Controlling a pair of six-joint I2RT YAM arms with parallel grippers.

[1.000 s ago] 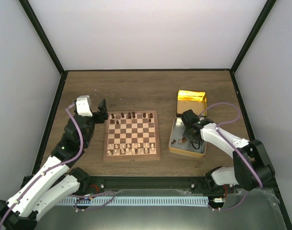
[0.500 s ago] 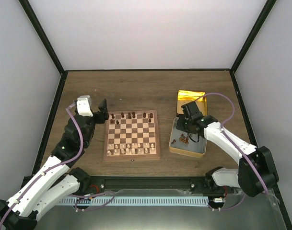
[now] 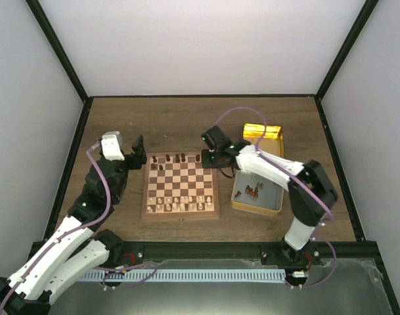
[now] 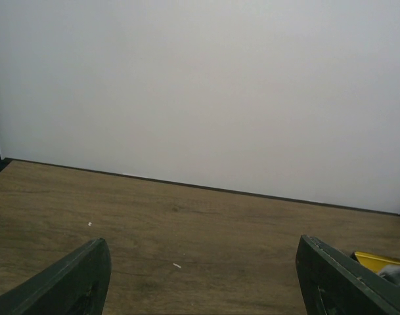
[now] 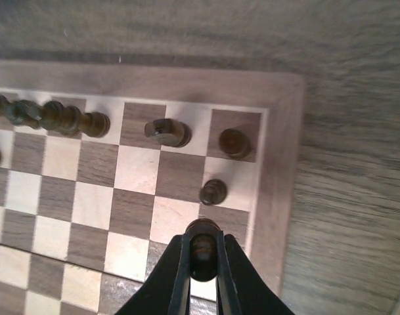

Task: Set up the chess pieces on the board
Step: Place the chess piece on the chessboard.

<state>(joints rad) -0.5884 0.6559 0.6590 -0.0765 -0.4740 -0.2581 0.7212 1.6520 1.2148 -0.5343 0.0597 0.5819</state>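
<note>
The right gripper [image 5: 203,248] pinches a dark chess piece [image 5: 203,231] over the board [image 5: 280,131]; the left gripper [image 4: 203,275] is spread wide, holding nothing.

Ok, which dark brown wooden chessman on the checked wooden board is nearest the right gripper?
The small round-headed dark pawn ahead of the right gripper, in front of the corner piece; the rest stand farther off, mostly along the back row.

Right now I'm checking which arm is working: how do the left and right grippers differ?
The left gripper has its jaws open and empty; the right gripper has them shut on a dark chess piece. The left gripper hangs off the board, over the table; the right gripper is over the board's far right corner. Both are near the board's far edge.
</note>
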